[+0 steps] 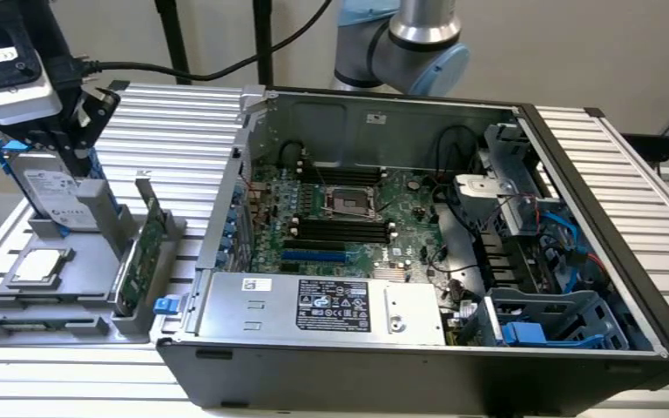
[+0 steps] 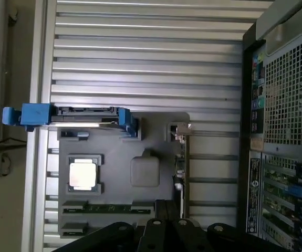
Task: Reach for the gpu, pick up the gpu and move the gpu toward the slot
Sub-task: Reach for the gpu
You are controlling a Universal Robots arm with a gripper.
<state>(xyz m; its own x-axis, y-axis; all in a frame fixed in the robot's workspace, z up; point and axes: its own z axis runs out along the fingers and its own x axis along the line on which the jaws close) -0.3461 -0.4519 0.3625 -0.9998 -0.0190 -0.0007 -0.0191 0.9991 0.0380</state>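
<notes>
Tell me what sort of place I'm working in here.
Probably a robot PC-assembly test bench: an open desktop computer case with its motherboard bared, a grey parts fixture holding the gpu and a hard drive, on a ribbed aluminium table.

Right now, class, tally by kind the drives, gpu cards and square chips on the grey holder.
drive: 1
gpu: 1
chip: 1
Total: 3
</notes>
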